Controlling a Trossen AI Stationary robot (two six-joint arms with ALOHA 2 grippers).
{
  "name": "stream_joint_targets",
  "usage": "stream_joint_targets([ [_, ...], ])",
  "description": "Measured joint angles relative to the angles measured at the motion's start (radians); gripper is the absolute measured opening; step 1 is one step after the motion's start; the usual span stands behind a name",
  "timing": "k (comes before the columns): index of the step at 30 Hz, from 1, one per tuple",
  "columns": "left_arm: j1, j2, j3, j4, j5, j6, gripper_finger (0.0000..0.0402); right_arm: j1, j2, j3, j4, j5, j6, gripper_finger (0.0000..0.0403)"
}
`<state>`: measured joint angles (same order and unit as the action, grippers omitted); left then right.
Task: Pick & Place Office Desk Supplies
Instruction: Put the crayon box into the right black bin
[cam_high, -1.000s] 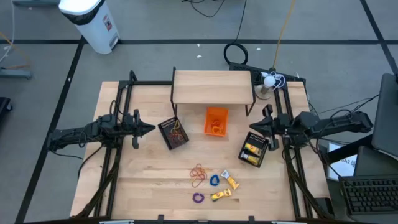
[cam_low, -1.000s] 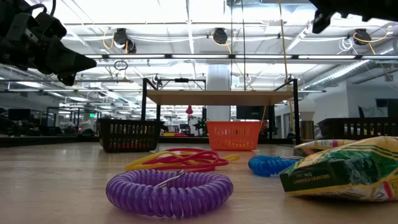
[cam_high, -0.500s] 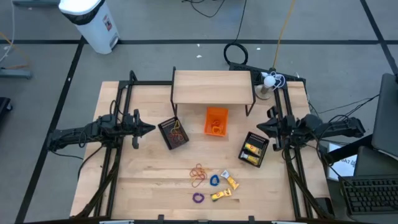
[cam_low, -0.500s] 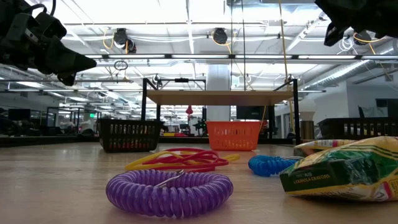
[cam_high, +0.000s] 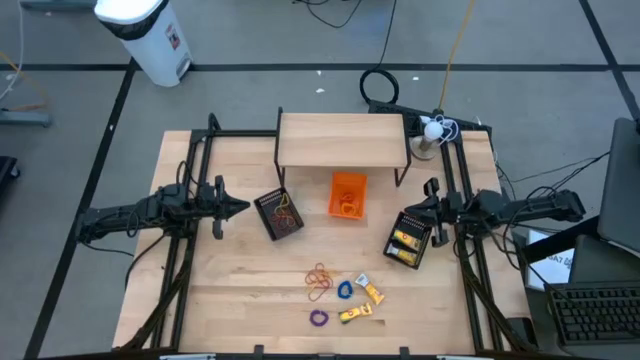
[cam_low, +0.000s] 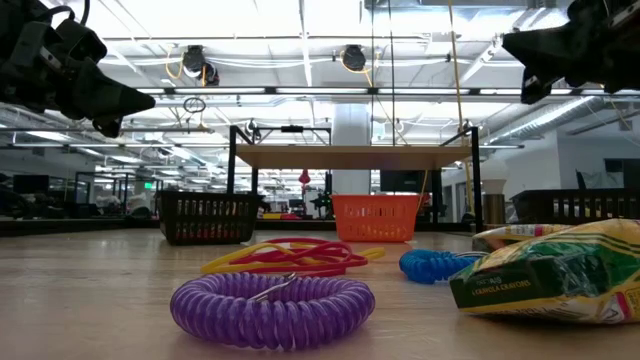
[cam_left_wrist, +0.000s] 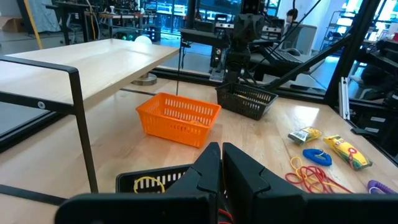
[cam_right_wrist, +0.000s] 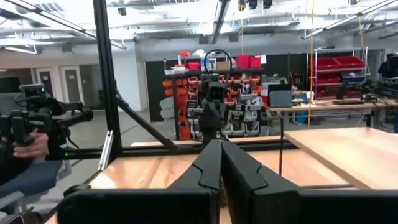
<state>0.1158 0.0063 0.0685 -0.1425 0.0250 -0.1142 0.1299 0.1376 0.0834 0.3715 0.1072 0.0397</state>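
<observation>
Supplies left to sort lie in a loose cluster on the bare wood near the front edge of the table (cam_high: 230, 290): the orange-red rubber bands (cam_high: 319, 280), a blue ring (cam_high: 345, 290), a purple ring (cam_high: 318, 319) and two yellow-and-white packets (cam_high: 362, 312), some touching and some just apart. Your left hand (cam_high: 238, 207) hangs closed and empty beside the black basket (cam_high: 279, 214), which already holds some bands; your right hand (cam_high: 424, 212) is likewise closed and empty, over the other black basket (cam_high: 408, 241) with the yellow packets in it. An orange basket (cam_high: 347, 195) sits between them, just in front of the small shelf (cam_high: 342, 138). You'll need to open whichever hand you send before it comes down. I'd go for an outlying piece first, such as the purple ring, which lies apart from the rest, so the fingers don't drag a neighbour along. Come straight down from above, span the ring across its coil, and close gently. The rubber bands are thin and flat and look likely to slip, so pinch them where they overlap.
</observation>
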Motion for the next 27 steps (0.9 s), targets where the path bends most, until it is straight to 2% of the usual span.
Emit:
stream_joint_targets([
  [7, 0.000, 0.000, 0.000, 0.000, 0.000, 0.001, 0.0021, 0.000, 0.000, -0.016, -0.006, 0.055, 0.046, 0.0000],
  [21, 0.001, 0.000, 0.000, 0.000, -0.004, 0.003, 0.0021, 0.000, 0.009, -0.011, 0.001, 0.052, 0.055, 0.0000],
  [24, 0.001, 0.000, 0.000, 0.001, -0.005, 0.003, 0.0021, 0.012, 0.067, 0.023, -0.049, 0.050, 0.077, 0.0000],
  [27, 0.001, 0.000, 0.000, 0.003, -0.010, 0.003, 0.0021, 0.044, 0.177, 0.100, -0.062, 0.051, 0.081, 0.0000],
])
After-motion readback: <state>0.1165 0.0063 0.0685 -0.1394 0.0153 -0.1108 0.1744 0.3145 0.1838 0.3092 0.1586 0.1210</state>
